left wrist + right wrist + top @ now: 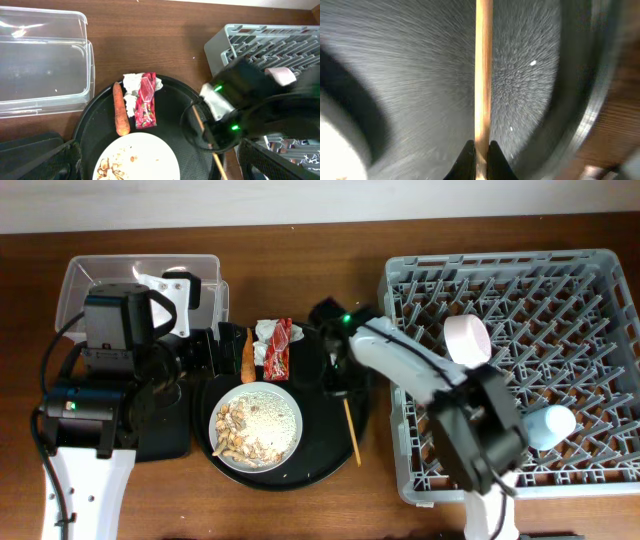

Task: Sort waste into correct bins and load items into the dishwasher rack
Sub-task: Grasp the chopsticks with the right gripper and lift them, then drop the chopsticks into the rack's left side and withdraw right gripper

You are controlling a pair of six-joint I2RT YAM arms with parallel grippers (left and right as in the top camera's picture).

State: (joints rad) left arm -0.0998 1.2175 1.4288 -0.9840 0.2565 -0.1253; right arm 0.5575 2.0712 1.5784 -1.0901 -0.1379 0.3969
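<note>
My right gripper (336, 378) is down on the round black tray (330, 465) and shut on the wooden stick (351, 430); the right wrist view shows the fingertips (481, 156) pinching the stick (483, 75). My left gripper (150, 167) is open and hovers near the plate (256, 425), which holds beige rice scraps (245, 435). The carrot (247, 352) and the red-and-white wrappers (277, 345) lie on the tray behind the plate. The clear tub (90, 280) stands at the far left. The white bowl (467, 338) and the light-blue cup (552, 425) sit in the grey rack (580, 300).
The shallow black tray (165, 442) lies left of the round tray, mostly under my left arm. The rack's left wall stands close to the round tray's right rim. The left wrist view shows the carrot (120, 110), the wrappers (145, 100) and the tub (45, 60).
</note>
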